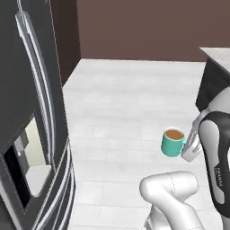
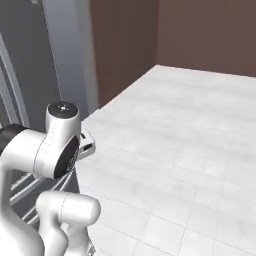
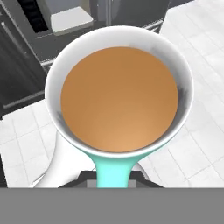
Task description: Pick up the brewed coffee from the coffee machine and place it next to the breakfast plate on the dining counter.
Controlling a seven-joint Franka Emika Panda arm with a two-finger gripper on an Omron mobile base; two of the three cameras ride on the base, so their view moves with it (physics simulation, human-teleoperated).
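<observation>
**Mug in hand, in transit over open floor**

Step in hand, as I judge it: the carry. The mug (image 1: 173, 142) is off any surface and rides in the air over pale floor tiles (image 1: 121, 103), upright, brown liquid level and near the brim. Dark fridge (image 1: 31, 112) to the left; a dark counter end (image 1: 213, 76) at the far right, top edge just showing.

Claw: the gripper (image 1: 188, 150) sits at the mug's right side, pinching it at the handle. In the hand view the mug's rim (image 3: 118, 89) sits right before the camera and the teal handle (image 3: 113, 170) runs down between the jaws, which hold narrow around it. The fingertips themselves are hidden; contact looks firm but I can't see the pads.

Next move, by my reckoning: get to the dining counter, find the plate, and keep the wrist level all the way. Mug is full enough that a tilt or a hard stop could slop it.
</observation>
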